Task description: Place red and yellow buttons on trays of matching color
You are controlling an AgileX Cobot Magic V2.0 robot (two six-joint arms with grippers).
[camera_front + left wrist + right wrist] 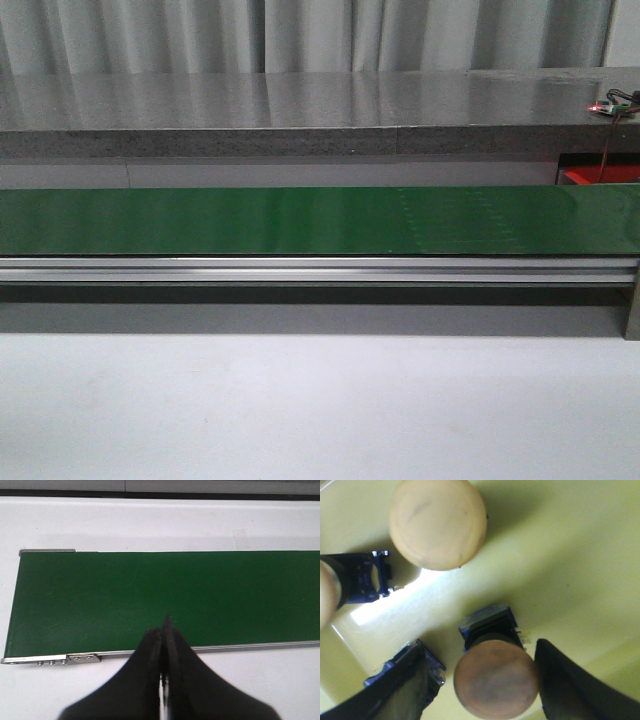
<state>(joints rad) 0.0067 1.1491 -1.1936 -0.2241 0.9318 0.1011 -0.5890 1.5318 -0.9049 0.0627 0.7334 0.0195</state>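
Straddling a yellow-capped button point(495, 677), my right claw point(485, 680) sits low inside the yellow tray point(580, 555), fingers point(400, 690) spread to either side of the cap and, as far as I can tell, not touching it, so I read this as a release just made. Button stands upright, cap toward the camera, blue base point(490, 622) behind it. Second yellow button point(437, 522) lies near it on the tray floor, a third point(350, 580) at the picture's edge, another blue body half hidden under one finger. To finish cleanly I would lift straight up, keeping the fingers wide so neither clips the cap nor drags a neighbour. Left claw point(164, 630) is pressed closed on nothing, hanging over the near edge of the green conveyor belt point(200, 595), which carries no button in that view. Front camera shows the same belt point(300, 220) bare, the white desk point(300, 410) before it, grey counter point(300, 100) beyond. Neither arm appears there; no red button visible anywhere.
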